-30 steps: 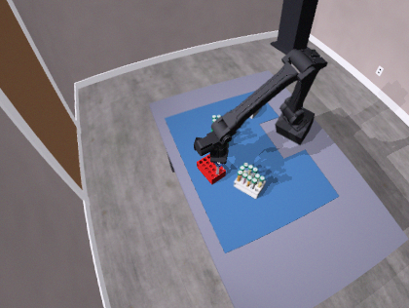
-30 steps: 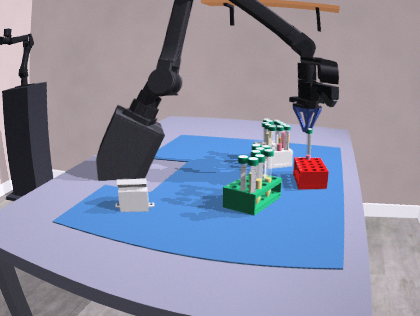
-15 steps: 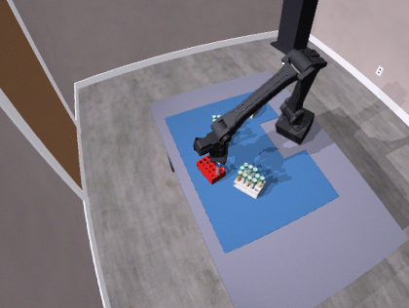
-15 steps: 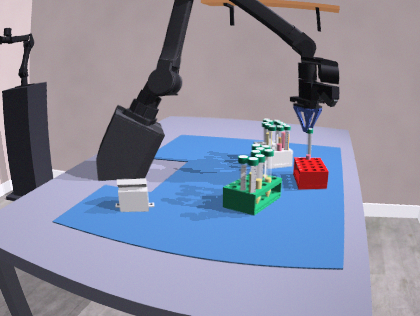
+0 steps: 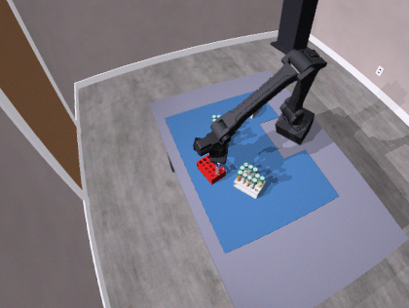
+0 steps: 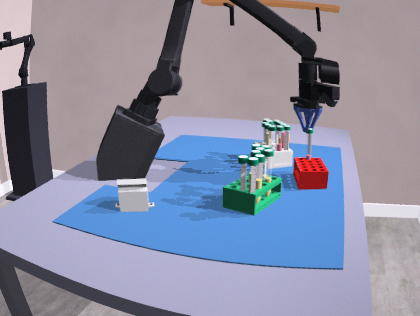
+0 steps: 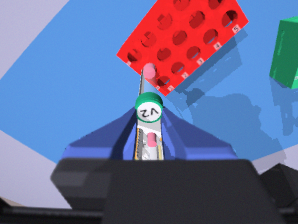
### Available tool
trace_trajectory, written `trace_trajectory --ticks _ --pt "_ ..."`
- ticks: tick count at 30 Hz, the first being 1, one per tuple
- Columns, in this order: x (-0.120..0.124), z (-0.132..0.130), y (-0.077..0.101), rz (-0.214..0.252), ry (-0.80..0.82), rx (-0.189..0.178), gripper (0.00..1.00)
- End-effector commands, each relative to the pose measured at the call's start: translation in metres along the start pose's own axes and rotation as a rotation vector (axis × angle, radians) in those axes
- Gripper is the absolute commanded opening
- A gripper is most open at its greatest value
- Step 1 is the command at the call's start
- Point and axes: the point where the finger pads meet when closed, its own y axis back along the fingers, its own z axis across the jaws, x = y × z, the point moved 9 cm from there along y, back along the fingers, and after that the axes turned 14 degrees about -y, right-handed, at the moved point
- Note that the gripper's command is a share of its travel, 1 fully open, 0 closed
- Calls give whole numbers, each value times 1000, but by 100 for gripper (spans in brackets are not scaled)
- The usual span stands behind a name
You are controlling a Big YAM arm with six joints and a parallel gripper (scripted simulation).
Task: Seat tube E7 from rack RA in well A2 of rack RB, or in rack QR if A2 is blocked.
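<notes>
My gripper (image 6: 308, 127) is shut on a green-capped tube (image 6: 310, 141) with pink contents and holds it upright by the cap. In the wrist view the tube's cap (image 7: 149, 111) sits between the blue fingers, and I cannot read its label for sure. The tube's tip hangs just above the top of the red rack QR (image 6: 310, 172), over the edge row near one corner (image 7: 149, 70). I cannot tell which well. All of QR's wells (image 7: 185, 42) look empty. The gripper also shows in the top view (image 5: 219, 160), above QR (image 5: 210, 171).
The white rack RB (image 6: 277, 152) holds several green-capped tubes just behind QR. The green rack RA (image 6: 252, 195) with several tubes stands nearer the camera, and its corner shows in the wrist view (image 7: 286, 52). A pale box (image 6: 132, 196) sits by the arm's base.
</notes>
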Motion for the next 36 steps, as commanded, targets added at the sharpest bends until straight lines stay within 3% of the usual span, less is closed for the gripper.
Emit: trace_trajectory --ticks 1,36 --pt "-14 24 19 -33 4 -40 0" --pt "-12 33 11 -41 15 -60 0"
